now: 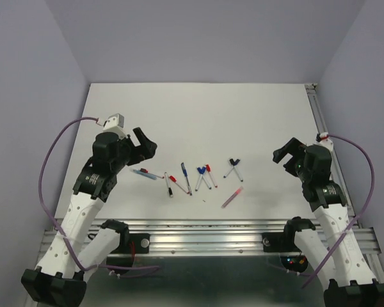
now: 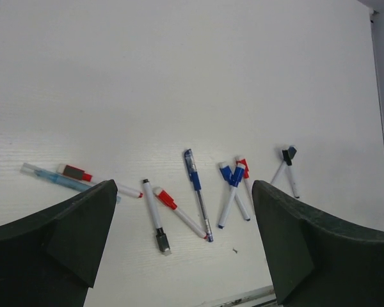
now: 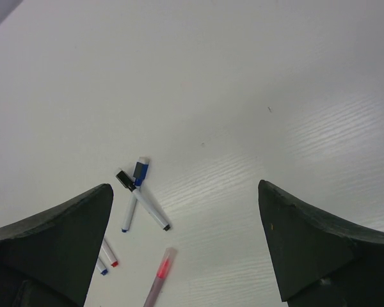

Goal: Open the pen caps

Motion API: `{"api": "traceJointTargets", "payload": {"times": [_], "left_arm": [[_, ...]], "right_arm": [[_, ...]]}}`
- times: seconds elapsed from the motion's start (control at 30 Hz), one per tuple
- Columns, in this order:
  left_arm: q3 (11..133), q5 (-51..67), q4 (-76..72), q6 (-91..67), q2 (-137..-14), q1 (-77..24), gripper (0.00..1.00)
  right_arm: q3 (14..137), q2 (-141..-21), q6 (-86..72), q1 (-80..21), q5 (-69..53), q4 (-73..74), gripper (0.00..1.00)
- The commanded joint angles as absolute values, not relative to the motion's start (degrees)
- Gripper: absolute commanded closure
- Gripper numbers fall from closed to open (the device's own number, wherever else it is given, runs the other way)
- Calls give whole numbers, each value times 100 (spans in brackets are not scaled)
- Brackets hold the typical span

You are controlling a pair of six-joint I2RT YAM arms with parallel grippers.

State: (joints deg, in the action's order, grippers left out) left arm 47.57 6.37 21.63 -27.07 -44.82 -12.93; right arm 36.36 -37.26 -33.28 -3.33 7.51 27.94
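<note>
Several capped pens lie in a loose row on the white table (image 1: 198, 115) between the arms. The left wrist view shows a red cap (image 2: 165, 198), a black cap (image 2: 162, 241), two blue caps (image 2: 237, 174), a blue gel pen (image 2: 197, 192) and a dark red-banded cap (image 2: 73, 171). The right wrist view shows a blue cap (image 3: 141, 169) crossed with a black cap (image 3: 124, 179), and a pink pen (image 3: 159, 275). My left gripper (image 1: 146, 144) (image 2: 184, 185) is open and empty, above the row's left end. My right gripper (image 1: 285, 149) (image 3: 184, 185) is open and empty, right of the pens.
A metal rail (image 1: 211, 230) runs along the table's near edge, just below the pens. A second rail (image 1: 323, 128) lines the right edge. Purple cables (image 1: 48, 160) loop off both arms. Grey walls close in the table at the back and sides.
</note>
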Motion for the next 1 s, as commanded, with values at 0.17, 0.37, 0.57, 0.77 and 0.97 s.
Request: {"api": "traceJointTargets", "payload": {"times": [0.17,0.37,0.57,0.77,0.97], "left_arm": [[4737,-176,1161,-3155,-5210,-4082,1],[5070,-501,651,-2875,-6421,-5772,1],[5730,-440,519,-2514,-7820,-6846,1],[6407,-545,791,-2268,-9243,-7146,5],[6987,-905,1002,-2197,-9949,-7181,16]], "right_arm": [[3990,-3981,-3286,-299,818,2900,0],[3814,-4016,-3366,-308,957,2883,0],[3858,-4052,-3454,-299,1178,3050,0],[3815,-4025,-3454,-299,941,3032,0],[3779,-3999,-3454,-299,809,3006,0]]}}
